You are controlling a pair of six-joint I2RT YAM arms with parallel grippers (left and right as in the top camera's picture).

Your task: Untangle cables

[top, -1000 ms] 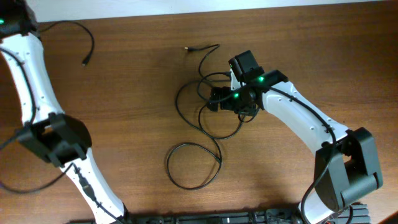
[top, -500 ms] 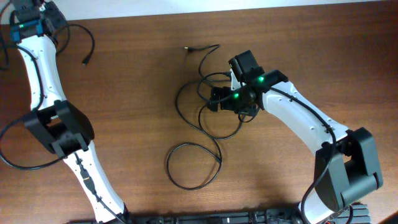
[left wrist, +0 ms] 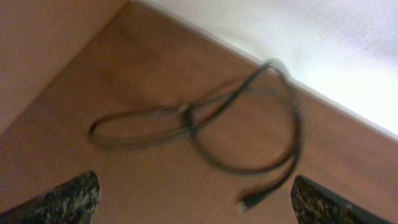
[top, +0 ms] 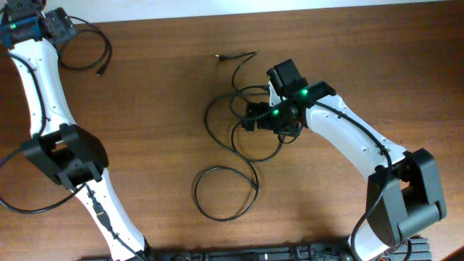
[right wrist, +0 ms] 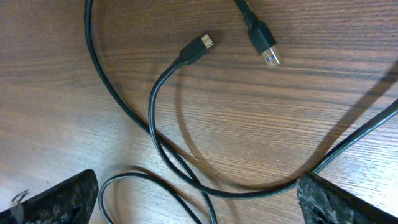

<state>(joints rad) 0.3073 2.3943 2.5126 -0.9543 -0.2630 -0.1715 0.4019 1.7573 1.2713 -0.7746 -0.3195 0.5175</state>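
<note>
A tangle of thin black cables (top: 243, 123) lies in the middle of the brown table, with one plug end (top: 218, 55) at the far side and a loop (top: 225, 192) toward the front. My right gripper (top: 250, 116) is open over the tangle; in the right wrist view its open fingers (right wrist: 199, 199) straddle crossing strands, and two plug ends (right wrist: 202, 43) (right wrist: 267, 55) lie ahead. A separate black cable (top: 98, 51) lies looped at the far left corner. My left gripper (top: 61, 29) is open and empty beside it; the left wrist view shows that cable (left wrist: 249, 124), blurred.
The table's far edge meets a white wall (top: 217, 7). A black cable from the left arm hangs off the left side (top: 22, 203). A black rail (top: 254, 255) runs along the front edge.
My left arm has swung at the far left corner, bringing its gripper over the separate cable, which has shifted into a tighter loop. The right arm and the central tangle have not moved.
</note>
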